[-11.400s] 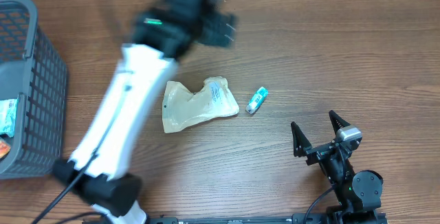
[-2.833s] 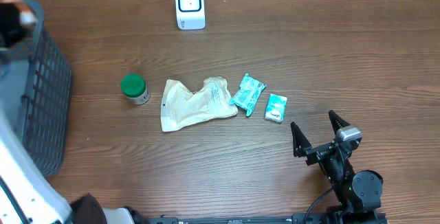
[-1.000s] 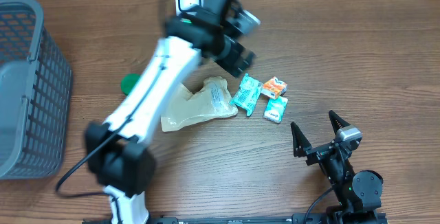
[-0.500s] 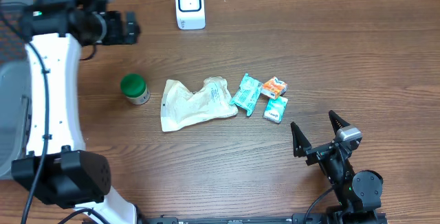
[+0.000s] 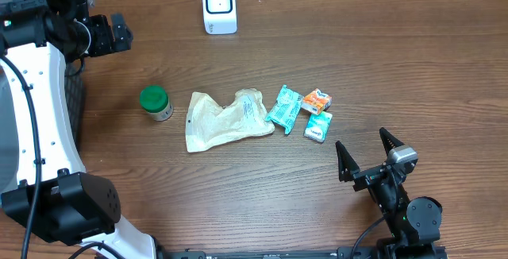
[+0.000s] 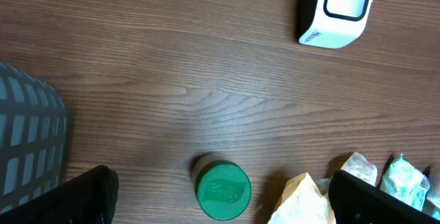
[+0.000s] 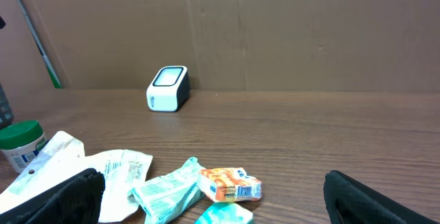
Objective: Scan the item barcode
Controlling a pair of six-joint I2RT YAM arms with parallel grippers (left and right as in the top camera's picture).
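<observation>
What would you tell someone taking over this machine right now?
Left gripper: open, empty, above the far left of the table, by the basket.
Right gripper: open, empty, at the near right edge.
Scanner: at the far edge.
Mid-table: jar, pouch, big teal packet, small teal packet, orange packet.
Done: packets taken from the basket and laid on the table.
Left: pick an item and show its barcode to the scanner.

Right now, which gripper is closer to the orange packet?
Right. The right gripper stands a short way from the orange packet, nearer the table's front edge. The left gripper is far off across the table, beyond the green jar.
</observation>
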